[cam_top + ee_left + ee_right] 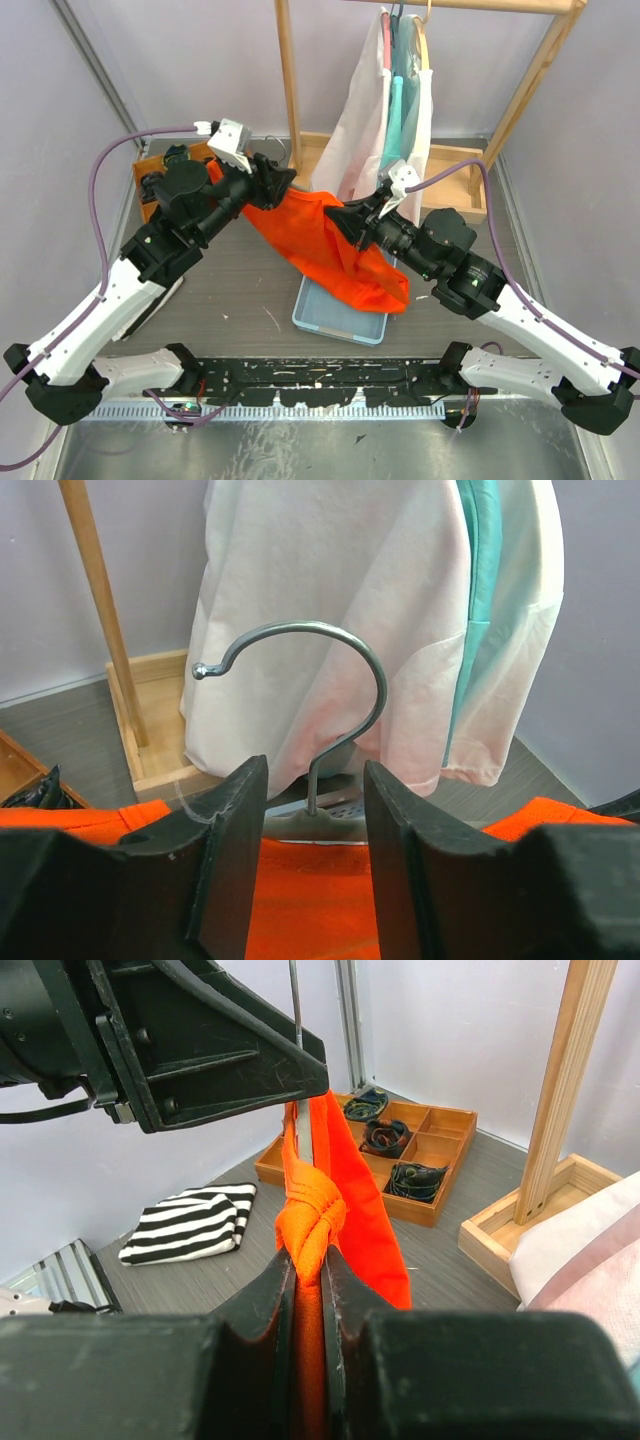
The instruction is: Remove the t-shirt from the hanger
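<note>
Orange t-shirt (pixel 322 250) hangs above the grey counter (pixel 230 300), its long axis running 10 to 4 o'clock. The right gripper (pixel 308 1272) pinches bunched fabric. At 10 o'clock the left gripper (pixel 315 810), jaws half-spread, straddles the grey metal hanger hook (pixel 345 640) without touching it.

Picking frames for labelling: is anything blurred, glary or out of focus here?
Top external: evenly lit, sharp throughout. Left wrist: hanger hook crisp, left gripper's fingers dark and soft. Right wrist: right gripper's fingers blurred at bottom, orange t-shirt saturated, folds readable.
</note>
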`<state>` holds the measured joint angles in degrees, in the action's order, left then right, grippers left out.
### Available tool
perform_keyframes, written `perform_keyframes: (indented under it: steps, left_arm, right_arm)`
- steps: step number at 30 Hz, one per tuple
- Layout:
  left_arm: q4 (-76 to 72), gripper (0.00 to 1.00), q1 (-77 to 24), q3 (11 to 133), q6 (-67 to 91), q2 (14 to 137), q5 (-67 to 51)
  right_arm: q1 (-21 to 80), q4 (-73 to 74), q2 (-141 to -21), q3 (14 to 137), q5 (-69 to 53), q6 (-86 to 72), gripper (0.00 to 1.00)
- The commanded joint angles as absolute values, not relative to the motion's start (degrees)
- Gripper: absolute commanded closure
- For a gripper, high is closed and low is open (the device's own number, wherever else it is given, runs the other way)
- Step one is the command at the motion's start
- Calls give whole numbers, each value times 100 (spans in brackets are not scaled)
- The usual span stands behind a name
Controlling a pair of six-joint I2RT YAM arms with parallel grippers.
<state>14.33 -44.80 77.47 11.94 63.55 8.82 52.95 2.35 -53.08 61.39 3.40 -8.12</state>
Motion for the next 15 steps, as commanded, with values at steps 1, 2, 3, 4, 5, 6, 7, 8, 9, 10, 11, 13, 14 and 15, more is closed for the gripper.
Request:
perform_keyframes:
  steps: [1, 2, 3, 4, 5, 6, 7, 8, 9, 10, 11, 13, 14, 15]
  left_arm:
    - [1208, 53, -4495, 7713, 1154, 6389, 812]
    - [1209, 56, -4499, 7714, 1163, 6394, 801]
    - [1223, 58, -4494, 7714, 1168, 6399, 796]
    - [1226, 61, -4494, 7709, 1173, 6405, 784]
    - [1223, 63, -4495, 7704, 1180, 6399, 773]
    - [1224, 64, -4498, 7700, 1185, 6400, 773]
    - [1229, 66, -4498, 7698, 1180, 6405, 773]
    - [1230, 68, -4498, 7699, 1181, 6404, 773]
    - [1230, 70, -4493, 7699, 1183, 6403, 780]
    - [1230, 73, -4497, 7699, 1178, 6400, 774]
    - [1229, 77, -4500, 7697, 1179, 6403, 776]
    - [1230, 88, -4494, 7696, 1193, 6395, 774]
    - [1226, 95, -4497, 7705, 1195, 6390, 790]
    - [1236, 99, -4497, 7712, 1195, 6390, 799]
  right_arm:
    - [5354, -313, -5133, 6272, 335, -885, 99]
    - [5360, -323, -5133, 6275, 341, -888, 99]
    - [5368, -333, -5133, 6274, 343, -894, 99]
    - [5377, -339, -5133, 6274, 343, -903, 99]
    - [5379, -350, -5133, 6281, 343, -897, 99]
    - [5385, -359, -5133, 6277, 336, -905, 99]
    - [5387, -363, -5133, 6276, 328, -911, 99]
    - [5392, -373, -5133, 6270, 321, -910, 99]
    - [5396, -377, -5131, 6275, 317, -920, 99]
    - [5404, -378, -5133, 6275, 316, -917, 99]
    - [5405, -382, -5134, 6268, 324, -924, 99]
    - [5413, -382, -5133, 6262, 332, -927, 99]
    - [5421, -383, -5126, 6266, 338, -925, 99]
    - [5424, -379, -5124, 6267, 342, -923, 99]
